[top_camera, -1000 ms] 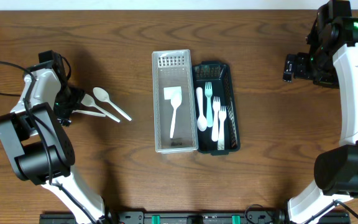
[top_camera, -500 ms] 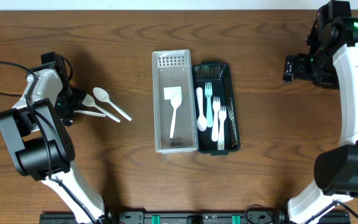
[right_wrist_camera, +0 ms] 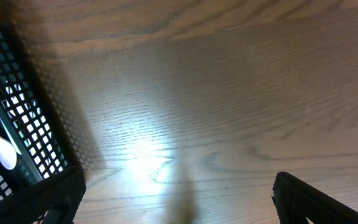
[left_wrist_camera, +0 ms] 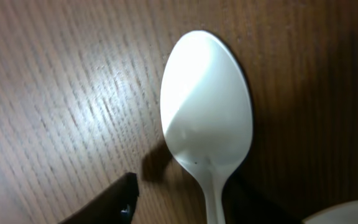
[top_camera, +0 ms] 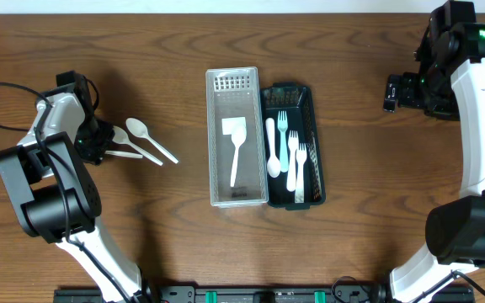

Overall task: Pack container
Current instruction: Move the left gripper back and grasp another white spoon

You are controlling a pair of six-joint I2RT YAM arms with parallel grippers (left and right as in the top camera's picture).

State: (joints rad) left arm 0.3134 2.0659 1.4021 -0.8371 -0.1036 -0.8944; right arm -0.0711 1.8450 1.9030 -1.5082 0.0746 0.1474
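White plastic spoon (left_wrist_camera: 207, 112): you find it on the wooden table (top_camera: 141, 50), left of both containers, among other spoons (top_camera: 138, 127). Left gripper (left_wrist_camera: 184, 194) straddles its neck; it does not pinch yet. Grey tray (top_camera: 217, 189): white spoon (top_camera: 235, 147). Black basket (top_camera: 290, 91) adjoining: forks, spoon. Right gripper (right_wrist_camera: 179, 199), far right: fingers spread wide.

Tabletop (top_camera: 352, 244): mid-brown, wavy wood grain. Spoons (top_camera: 146, 135) toward its left edge: white. Tray (top_camera: 213, 168): grey; spoon (top_camera: 235, 143) white. Basket (top_camera: 314, 109): dark green-black, grid mesh; cutlery (top_camera: 273, 151) white, one fork (top_camera: 283, 135) pale blue. Arms (top_camera: 478, 126): white shells, black joints.
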